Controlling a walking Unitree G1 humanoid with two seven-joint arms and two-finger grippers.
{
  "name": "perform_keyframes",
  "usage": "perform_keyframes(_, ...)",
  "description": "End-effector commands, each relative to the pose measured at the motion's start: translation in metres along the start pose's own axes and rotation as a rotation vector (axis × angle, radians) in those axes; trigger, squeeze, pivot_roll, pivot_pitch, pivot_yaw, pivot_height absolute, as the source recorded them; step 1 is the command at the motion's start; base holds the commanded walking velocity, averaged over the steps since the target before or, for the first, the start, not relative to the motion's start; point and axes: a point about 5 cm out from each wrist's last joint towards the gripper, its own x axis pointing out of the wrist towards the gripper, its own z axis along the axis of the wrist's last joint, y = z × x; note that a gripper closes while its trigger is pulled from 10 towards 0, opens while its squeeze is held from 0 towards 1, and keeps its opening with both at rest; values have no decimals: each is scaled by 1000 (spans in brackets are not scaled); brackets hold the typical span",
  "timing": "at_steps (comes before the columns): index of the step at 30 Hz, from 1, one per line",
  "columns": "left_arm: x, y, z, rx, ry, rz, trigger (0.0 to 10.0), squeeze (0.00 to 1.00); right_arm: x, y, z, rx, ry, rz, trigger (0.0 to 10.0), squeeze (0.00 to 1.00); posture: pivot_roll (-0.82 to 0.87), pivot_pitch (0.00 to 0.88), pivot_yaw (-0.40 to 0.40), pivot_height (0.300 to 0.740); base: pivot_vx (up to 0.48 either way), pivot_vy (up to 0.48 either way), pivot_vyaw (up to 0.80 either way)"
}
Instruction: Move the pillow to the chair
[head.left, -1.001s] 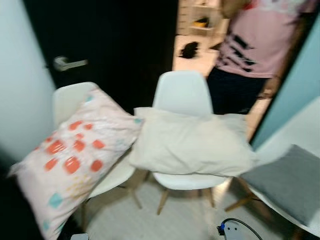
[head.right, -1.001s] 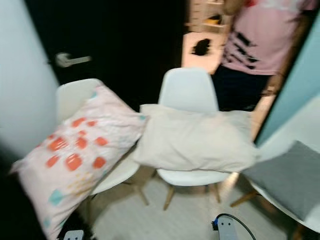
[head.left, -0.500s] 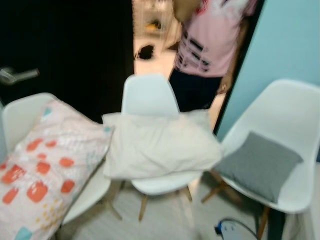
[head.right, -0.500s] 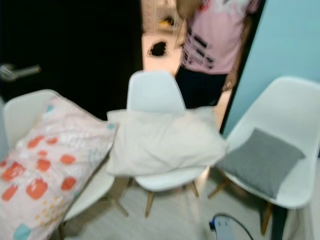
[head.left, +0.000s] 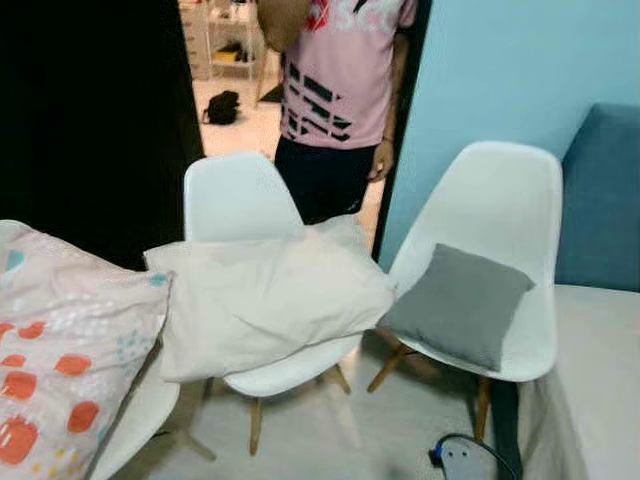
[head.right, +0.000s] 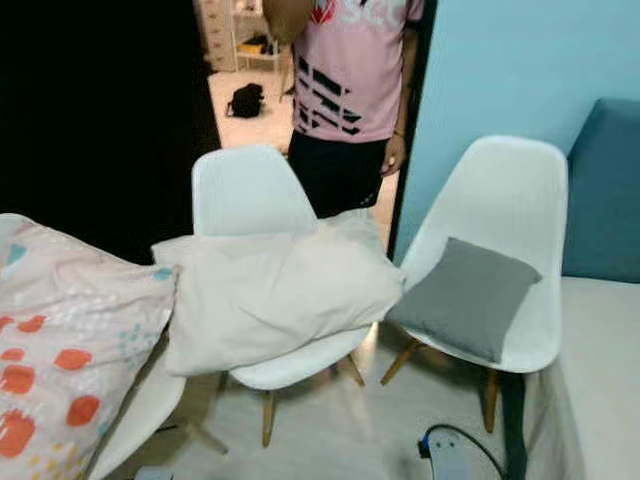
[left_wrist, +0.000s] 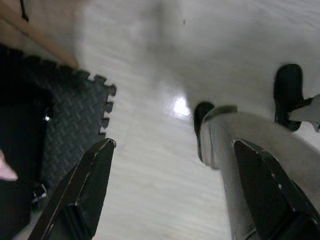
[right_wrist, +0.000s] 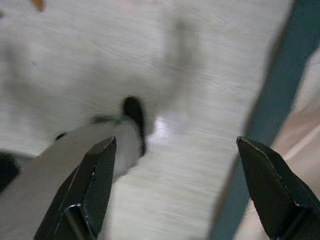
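While lying crosswise, cream pillow (head.left: 265, 305) overhangs chair (head.left: 238, 200).

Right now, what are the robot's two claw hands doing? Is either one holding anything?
Left gripper: open, holding nothing, hanging over the floor.
Right gripper: open, holding nothing, also over the floor.

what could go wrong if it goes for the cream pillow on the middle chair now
The cream pillow overhangs the middle chair on both sides, so a one-sided pull may drop it. A person stands close behind that chair. A cable is on the robot's right arm.
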Motion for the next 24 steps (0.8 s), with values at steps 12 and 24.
perform_keyframes(12, 0, 2, 3, 25, -6, 0, 10000, 0, -1, -5, -2, 1, 6, -9, 10000, 0, 95, 0, 32, 719, 0, 0, -739)
perform_keyframes(24, 1, 2, 3, 31, -5, -1, 10000, 0, -4, -20, -11, 3, 17, -24, 10000, 0, 93, 0, 36, 719, 0, 0, -744)
